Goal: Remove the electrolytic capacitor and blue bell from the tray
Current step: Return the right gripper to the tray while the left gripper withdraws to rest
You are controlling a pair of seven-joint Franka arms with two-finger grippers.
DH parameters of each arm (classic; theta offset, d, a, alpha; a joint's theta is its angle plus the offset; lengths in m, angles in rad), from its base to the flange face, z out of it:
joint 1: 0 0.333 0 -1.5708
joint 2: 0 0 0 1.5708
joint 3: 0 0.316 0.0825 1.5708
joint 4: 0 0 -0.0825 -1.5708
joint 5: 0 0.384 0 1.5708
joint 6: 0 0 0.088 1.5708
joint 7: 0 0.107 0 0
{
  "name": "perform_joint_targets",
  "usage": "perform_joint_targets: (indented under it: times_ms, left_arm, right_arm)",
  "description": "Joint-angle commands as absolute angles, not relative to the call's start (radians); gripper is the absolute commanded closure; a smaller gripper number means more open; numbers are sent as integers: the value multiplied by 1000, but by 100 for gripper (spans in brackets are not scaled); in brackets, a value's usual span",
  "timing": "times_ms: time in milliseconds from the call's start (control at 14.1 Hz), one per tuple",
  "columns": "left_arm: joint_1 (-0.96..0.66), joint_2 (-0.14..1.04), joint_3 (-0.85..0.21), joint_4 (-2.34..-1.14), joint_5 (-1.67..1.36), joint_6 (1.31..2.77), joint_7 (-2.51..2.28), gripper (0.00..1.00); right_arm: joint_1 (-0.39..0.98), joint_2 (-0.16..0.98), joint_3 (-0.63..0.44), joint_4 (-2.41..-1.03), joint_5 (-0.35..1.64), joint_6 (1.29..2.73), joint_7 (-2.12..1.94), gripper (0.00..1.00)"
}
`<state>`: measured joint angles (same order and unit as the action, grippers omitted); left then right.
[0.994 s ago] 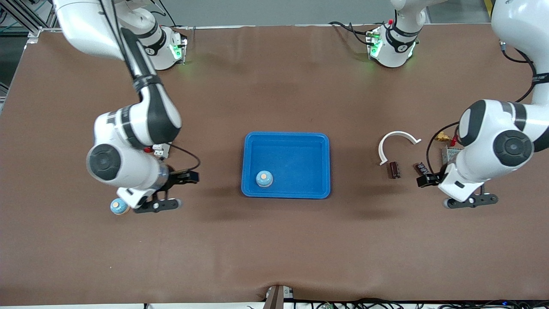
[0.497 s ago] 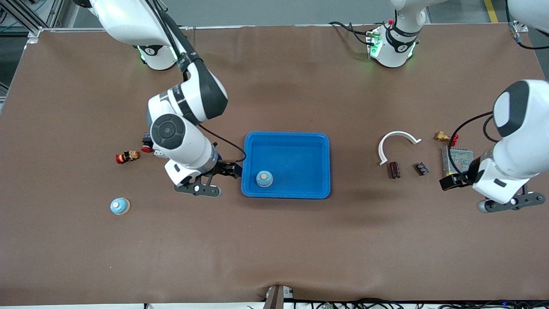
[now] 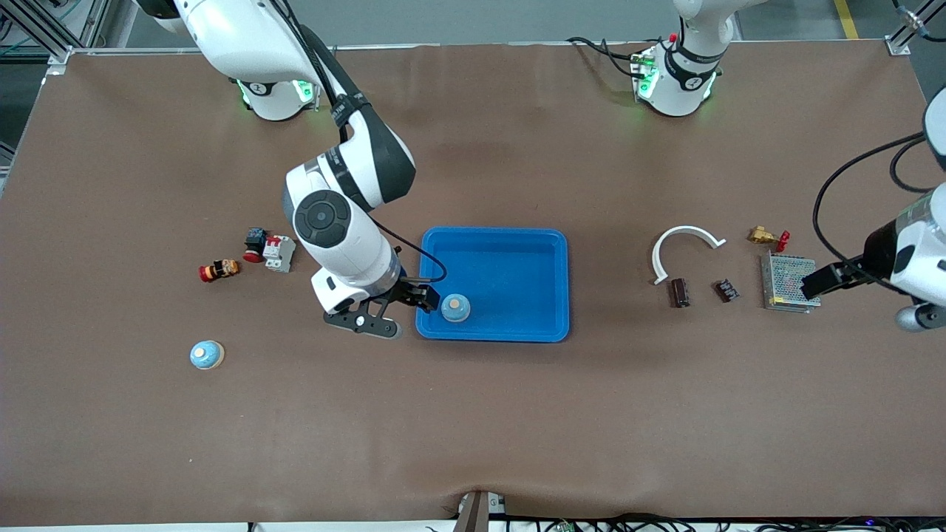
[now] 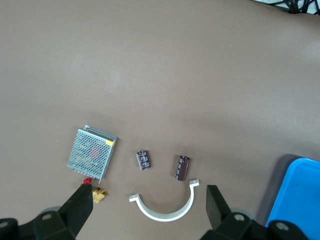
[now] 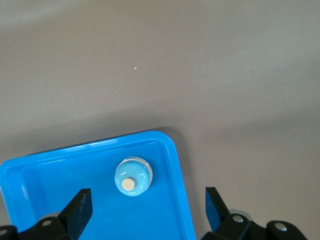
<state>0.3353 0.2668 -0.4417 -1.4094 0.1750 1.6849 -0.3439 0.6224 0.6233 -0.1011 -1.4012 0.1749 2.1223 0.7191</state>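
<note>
Comparing with a moment ago, we see the right gripper has moved from beside the shallow blue plastic tray to over its corner, fingers spread wide and empty, just beside the pale blue domed bell resting in the tray. A second blue bell stays on the brown table toward the right arm's end. Our left gripper has pulled outward, fingers wide and empty; the front view cuts off only the arm behind it at the edge. The dark cylindrical capacitor lies untouched beside the white curved bracket, near a smaller dark capacitor and the metal mesh box
</note>
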Motion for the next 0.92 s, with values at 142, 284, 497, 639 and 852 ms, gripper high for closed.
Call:
perform_joint_targets:
  times_ms: [142, 284, 497, 639, 852]
  left_arm:
    - [339, 169, -457, -1419, 149, 1582, -328, 0]
    - [334, 137, -456, -1420, 118, 1552, -299, 0]
    - [246, 60, -358, -1457, 98, 1525, -247, 0]
    - [122, 28, -220, -1477, 57, 1516, -241, 0]
    - [-15, -11, -40, -1523, -2, 1516, -154, 0]
  right_arm:
    - [664, 676, -109, -1393, 170, 2186, 784, 0]
    - [667, 699, -109, -1393, 175, 2209, 785, 0]
    - [692, 738, -107, -1393, 178, 2255, 785, 0]
    - [715, 759, -109, -1388, 178, 2272, 792, 0]
    - [730, 779, -109, -1384, 178, 2283, 792, 0]
